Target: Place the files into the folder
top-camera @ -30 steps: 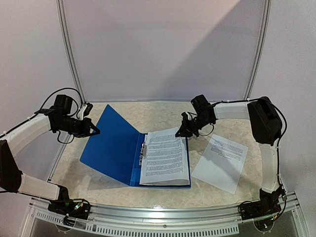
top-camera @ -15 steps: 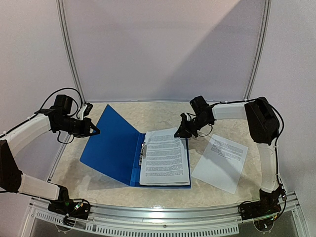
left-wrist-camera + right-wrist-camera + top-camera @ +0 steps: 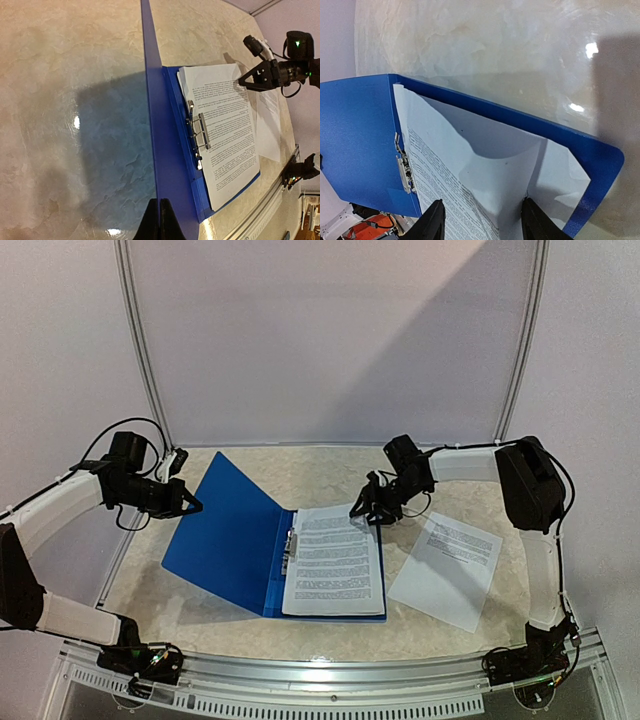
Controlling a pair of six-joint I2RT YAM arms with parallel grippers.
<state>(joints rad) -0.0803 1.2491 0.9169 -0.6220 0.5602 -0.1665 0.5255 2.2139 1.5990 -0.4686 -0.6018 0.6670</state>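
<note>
The blue folder point(image 3: 225, 535) lies open on the table with its left cover point(image 3: 170, 165) raised at a slant. My left gripper point(image 3: 193, 506) is shut on that cover's outer edge, its fingertips point(image 3: 160, 220) pressed together on the thin blue board. White printed files point(image 3: 335, 560) rest on the folder's right half beside the metal clip point(image 3: 198, 132). My right gripper point(image 3: 365, 512) hovers open at the stack's far right corner. In the right wrist view the top sheet point(image 3: 485, 165) curls up loose in the wide gap of that gripper point(image 3: 481, 205).
One more printed sheet point(image 3: 447, 568) lies flat on the marble-patterned table to the right of the folder. A metal rail point(image 3: 330, 665) runs along the near edge. A white panel point(image 3: 330, 340) rises behind the table.
My right gripper has gone from shut to open and let go of the top sheet's far corner, which has sunk toward the stack. The left arm and raised cover have not moved.
</note>
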